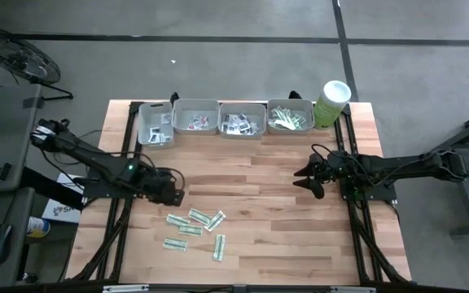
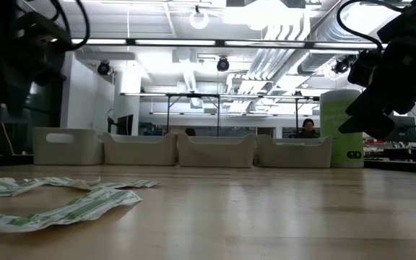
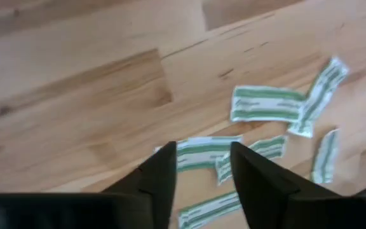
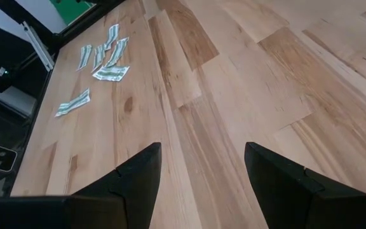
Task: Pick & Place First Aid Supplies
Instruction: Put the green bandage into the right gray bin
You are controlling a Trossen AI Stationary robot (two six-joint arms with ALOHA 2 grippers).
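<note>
The green-and-white strips lie loose on the wooden table, in a small scatter near its front left part. My left gripper hangs just above that scatter, jaws apart, with nothing between them (one strip shows in the gap below). My right gripper waits over bare wood at the right side, jaws wide apart and empty. Four grey trays line the far edge, holding more sachets, with a green tub beside them.
</note>
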